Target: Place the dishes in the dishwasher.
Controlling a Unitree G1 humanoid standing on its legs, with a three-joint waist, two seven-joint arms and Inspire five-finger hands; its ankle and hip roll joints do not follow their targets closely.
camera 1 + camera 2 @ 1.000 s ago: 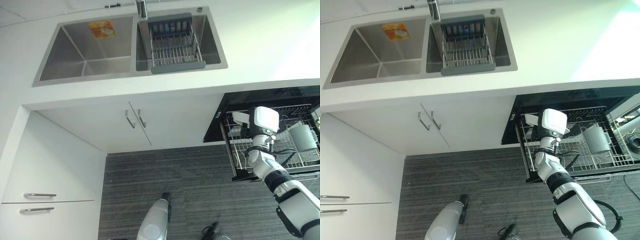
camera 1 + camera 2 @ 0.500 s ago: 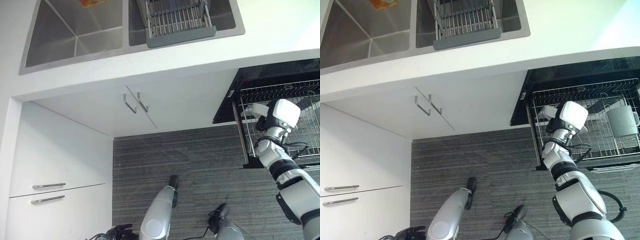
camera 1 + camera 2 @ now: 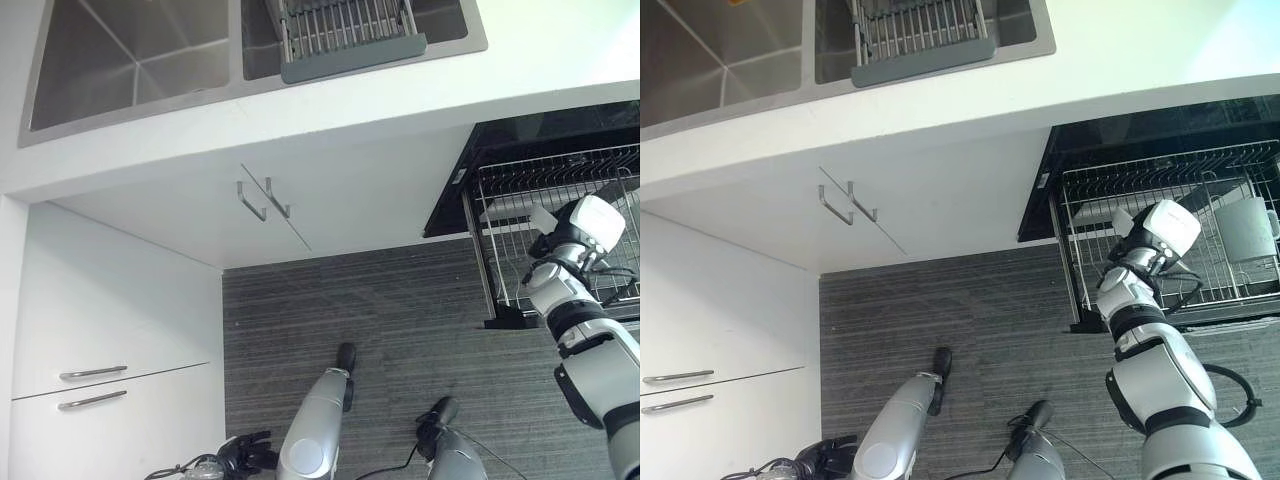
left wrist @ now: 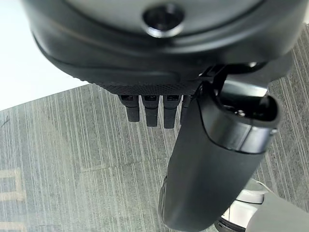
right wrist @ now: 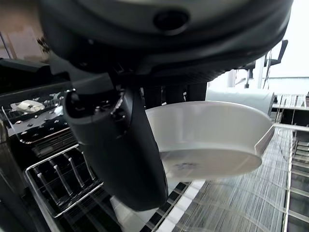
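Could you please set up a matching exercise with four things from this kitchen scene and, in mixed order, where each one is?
Things:
1. bowl
2. drainer
3. rack
4. left hand

Places:
A. in the right-hand sink basin
B. pulled out of the dishwasher
C. low, over the floor
D. held by the right hand

Pairs: 1-D, 2-A, 3-B, 4-C
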